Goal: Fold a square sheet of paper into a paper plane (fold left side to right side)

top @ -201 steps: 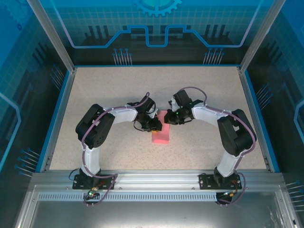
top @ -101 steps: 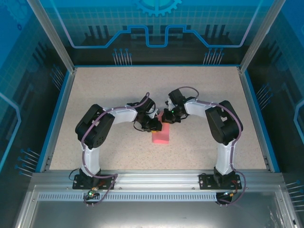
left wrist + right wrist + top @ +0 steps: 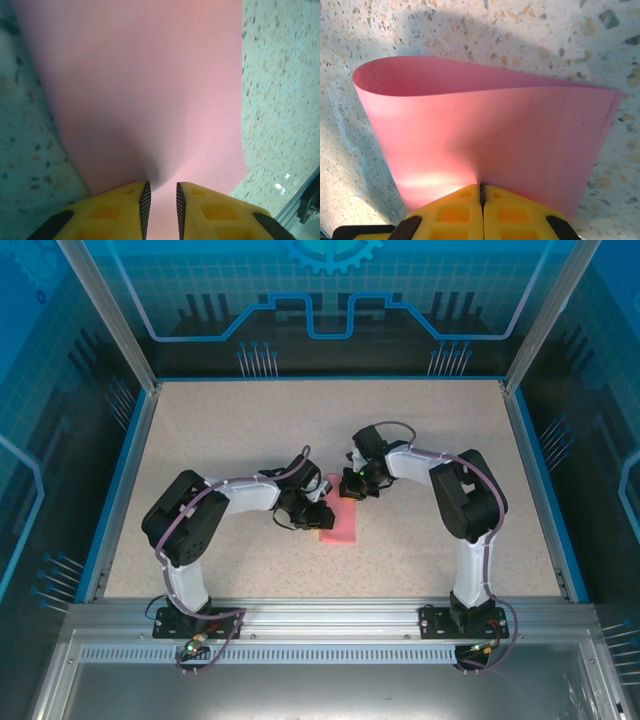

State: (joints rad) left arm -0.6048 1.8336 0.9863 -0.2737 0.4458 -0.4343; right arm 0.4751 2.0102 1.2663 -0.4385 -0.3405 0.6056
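Observation:
The square sheet of paper [image 3: 340, 526] is pink-red and lies folded over on itself at the table's middle. In the right wrist view the paper [image 3: 490, 130] bows up as an open loop at the left, with its layered edges meeting at the right. My right gripper [image 3: 481, 186] is shut on top of the paper, at the far end of the sheet [image 3: 352, 486]. My left gripper [image 3: 312, 512] sits at the sheet's left side. In its own view the left gripper [image 3: 160, 192] hovers low over the paper [image 3: 150, 90], its yellow fingers [image 3: 120, 210] a narrow gap apart with nothing pinched.
The speckled tabletop [image 3: 220, 440] has free room all round the paper. A blue rim [image 3: 128, 480] and glass walls bound it. A metal rail [image 3: 330, 612] runs along the near edge by the arm bases.
The left arm has swung its elbow left and nearer, and its gripper slid slightly nearer along the sheet. The right arm folded inward, its gripper coming down. Neither gripper changed its opening.

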